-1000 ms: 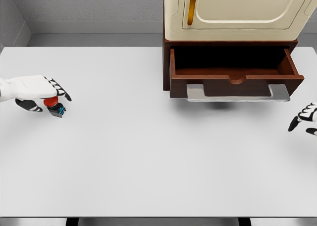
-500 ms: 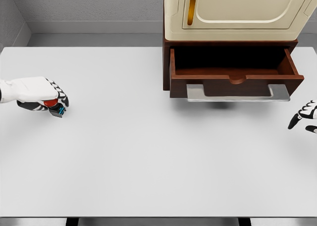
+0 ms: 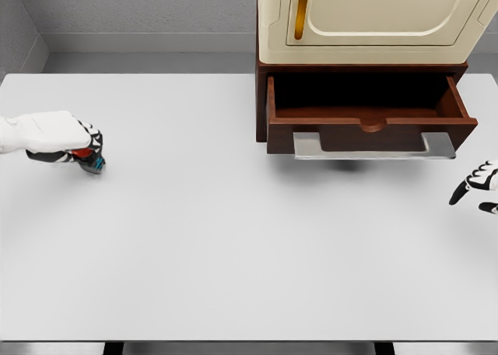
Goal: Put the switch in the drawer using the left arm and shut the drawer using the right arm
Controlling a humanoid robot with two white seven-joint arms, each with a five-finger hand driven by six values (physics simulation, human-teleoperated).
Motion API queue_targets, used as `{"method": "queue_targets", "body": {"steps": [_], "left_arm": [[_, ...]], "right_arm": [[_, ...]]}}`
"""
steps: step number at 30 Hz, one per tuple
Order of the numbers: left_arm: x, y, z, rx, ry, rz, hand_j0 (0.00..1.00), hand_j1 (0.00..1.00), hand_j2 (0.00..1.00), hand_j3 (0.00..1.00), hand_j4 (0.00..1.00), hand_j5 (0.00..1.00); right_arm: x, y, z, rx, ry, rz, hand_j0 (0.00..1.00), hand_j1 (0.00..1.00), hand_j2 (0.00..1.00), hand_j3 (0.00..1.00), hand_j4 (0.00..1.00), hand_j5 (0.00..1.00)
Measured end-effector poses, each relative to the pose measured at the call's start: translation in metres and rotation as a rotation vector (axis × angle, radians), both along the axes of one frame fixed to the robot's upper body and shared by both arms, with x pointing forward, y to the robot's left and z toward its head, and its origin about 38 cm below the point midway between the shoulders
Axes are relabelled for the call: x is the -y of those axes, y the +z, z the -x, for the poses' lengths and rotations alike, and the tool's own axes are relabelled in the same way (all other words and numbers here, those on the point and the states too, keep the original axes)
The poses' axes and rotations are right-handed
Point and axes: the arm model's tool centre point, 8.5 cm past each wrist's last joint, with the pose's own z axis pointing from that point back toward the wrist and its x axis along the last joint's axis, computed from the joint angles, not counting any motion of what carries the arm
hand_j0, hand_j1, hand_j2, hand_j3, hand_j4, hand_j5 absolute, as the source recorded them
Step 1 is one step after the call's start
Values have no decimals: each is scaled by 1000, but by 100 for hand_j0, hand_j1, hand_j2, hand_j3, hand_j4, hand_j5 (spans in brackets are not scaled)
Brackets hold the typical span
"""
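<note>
The left hand (image 3: 58,135) comes in from the left edge, low over the white desk (image 3: 233,246), with its fingers (image 3: 92,141) curled down around the switch (image 3: 91,160). Only a little of the switch shows beneath the hand: a sliver of its red button just under the knuckles and the dark body with a blue mark poking out at the fingertips. The switch looks pinched between the fingers and the thumb underneath; whether it rests on the desk or is lifted just clear of it cannot be told, though a faint shadow lies right below it.

Far to the right of this hand and farther from the robot stands the cabinet (image 3: 366,28), cream-coloured on top with a dark wooden base. Its drawer (image 3: 369,125) is pulled out toward the robot, its inside dark, with a pale grey handle (image 3: 373,146) hanging along the front edge. The switch is well apart from the drawer, with a wide stretch of desk between them.

The right hand (image 3: 476,188) shows only partly at the right edge, below and to the right of the drawer front and apart from it. Its fingers point loosely downward, relaxed, and hold nothing.
</note>
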Motion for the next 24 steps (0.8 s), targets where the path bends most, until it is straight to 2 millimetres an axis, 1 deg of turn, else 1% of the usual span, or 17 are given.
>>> {"method": "queue_targets", "body": {"steps": [1, 3, 5, 14, 22, 24], "left_arm": [[3, 7, -2, 16, -10, 4, 35, 35, 35, 35, 35, 35], [11, 11, -2, 26, -29, 15, 35, 35, 35, 35, 35, 35], [22, 21, -4, 52, -59, 23, 35, 35, 35, 35, 35, 35], [77, 48, -15, 124, -173, 119, 35, 35, 35, 35, 35, 35], [130, 86, -26, 203, -277, 215, 35, 35, 35, 35, 35, 35], [144, 90, -28, 209, -306, 233, 35, 35, 35, 35, 35, 35]], "right_arm": [[0, 0, 0, 0, 0, 0, 59, 59, 59, 59, 59, 59], [0, 0, 0, 0, 0, 0, 56, 56, 56, 56, 56, 56], [0, 0, 0, 0, 0, 0, 56, 56, 56, 56, 56, 56], [0, 0, 0, 0, 0, -1, 58, 58, 58, 58, 58, 58], [0, 0, 0, 0, 0, -1, 58, 58, 58, 58, 58, 58], [0, 0, 0, 0, 0, -1, 58, 58, 58, 58, 58, 58]]}}
